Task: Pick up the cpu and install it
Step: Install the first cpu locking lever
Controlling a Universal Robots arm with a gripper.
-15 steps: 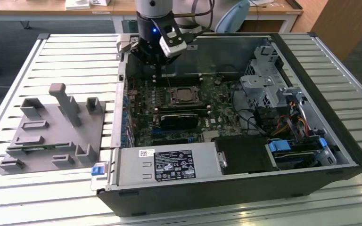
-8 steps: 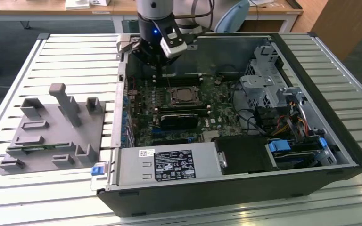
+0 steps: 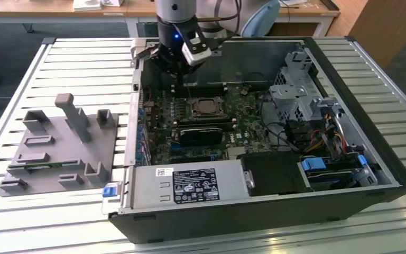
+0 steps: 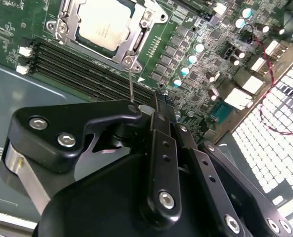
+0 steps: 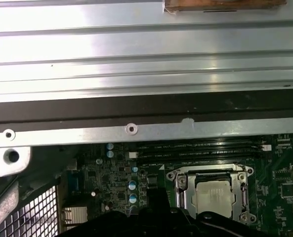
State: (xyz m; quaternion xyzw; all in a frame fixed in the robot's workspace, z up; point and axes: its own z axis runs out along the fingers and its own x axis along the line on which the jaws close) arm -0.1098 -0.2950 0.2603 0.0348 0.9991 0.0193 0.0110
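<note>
Silver cpu (image 4: pixel 104 25) sits in its socket (image 4: pixel 136 47); jaws hover at its 12 o'clock, closed and empty.

Exterior overhead; wrist views near socket (image 4: pixel 106 29)

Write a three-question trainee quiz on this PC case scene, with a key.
1. True or false: the cpu lies in the socket on the motherboard.
2. In the exterior view, the grey fixture plate lies to which side of the computer case? A the view's left, B the view's right.
3. Fill in: the gripper hangs over the case's ____ edge in the exterior view.

Key: 1 true; 2 A; 3 far.
</note>
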